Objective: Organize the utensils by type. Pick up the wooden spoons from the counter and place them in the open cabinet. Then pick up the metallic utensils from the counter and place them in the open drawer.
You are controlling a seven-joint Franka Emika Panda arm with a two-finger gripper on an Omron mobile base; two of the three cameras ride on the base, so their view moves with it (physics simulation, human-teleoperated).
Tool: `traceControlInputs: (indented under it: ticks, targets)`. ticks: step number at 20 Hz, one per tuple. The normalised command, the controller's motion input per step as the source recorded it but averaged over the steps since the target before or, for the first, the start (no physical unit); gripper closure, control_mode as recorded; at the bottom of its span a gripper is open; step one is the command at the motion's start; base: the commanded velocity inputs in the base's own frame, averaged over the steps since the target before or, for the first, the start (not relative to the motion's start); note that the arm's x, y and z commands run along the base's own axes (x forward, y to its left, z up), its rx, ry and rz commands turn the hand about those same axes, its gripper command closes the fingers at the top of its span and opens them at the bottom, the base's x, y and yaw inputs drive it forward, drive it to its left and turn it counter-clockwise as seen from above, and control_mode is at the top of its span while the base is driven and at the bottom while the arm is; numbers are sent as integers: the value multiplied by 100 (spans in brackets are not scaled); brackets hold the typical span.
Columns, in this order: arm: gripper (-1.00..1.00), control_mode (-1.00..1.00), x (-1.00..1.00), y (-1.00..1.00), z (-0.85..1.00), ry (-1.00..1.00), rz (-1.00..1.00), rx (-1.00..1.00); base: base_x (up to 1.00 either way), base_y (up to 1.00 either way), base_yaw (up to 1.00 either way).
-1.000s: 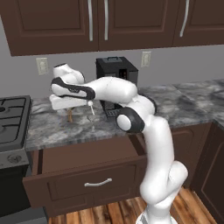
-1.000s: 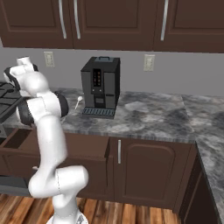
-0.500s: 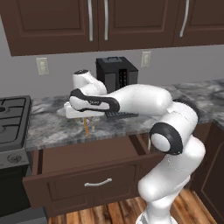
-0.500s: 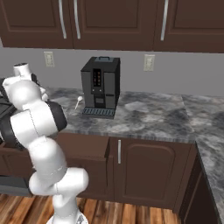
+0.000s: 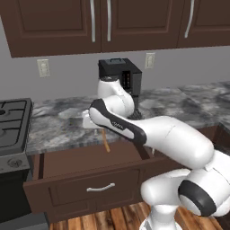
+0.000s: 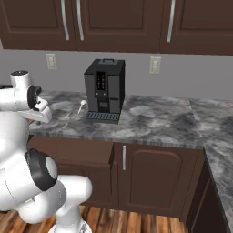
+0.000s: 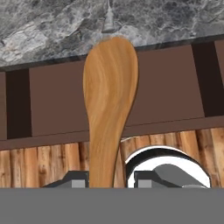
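Tool clamped on wooden spoon, pale grained oval bowl, above open drawer

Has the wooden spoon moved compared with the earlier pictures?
Yes. In the left base view the wooden spoon, held in the hand, has shifted right, toward the black coffee machine, over the open drawer.

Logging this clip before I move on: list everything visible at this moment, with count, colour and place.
wooden spoon: 1, light brown, held in the pincer above the open drawer
metal spoon: 1, pale, on the counter left of the coffee machine
coffee machine: 1, black, on the counter against the wall
drawer: 1, dark brown, pulled open below the counter
counter: 1, grey marble
upper cabinets: dark brown, doors shut
wall outlets: 2, white, on the grey wall
stove: 1, black, far left
pincer: 1, dark tips, shut on the spoon handle
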Motion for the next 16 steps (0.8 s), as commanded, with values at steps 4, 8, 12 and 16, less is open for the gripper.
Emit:
traceControlInputs:
  ticks: [4, 8, 12, 16]
  targets:
    - [100, -100, -66, -23, 40, 5, 0, 0, 0, 0, 0]
    - [100, -100, -14, -11, 0, 3, 0, 0, 0, 0, 0]
    - [100, -100, 0, 0, 0, 0, 0, 0, 0, 0, 0]
    - [100, -100, -6, 0, 0, 0, 0, 0, 0, 0, 0]
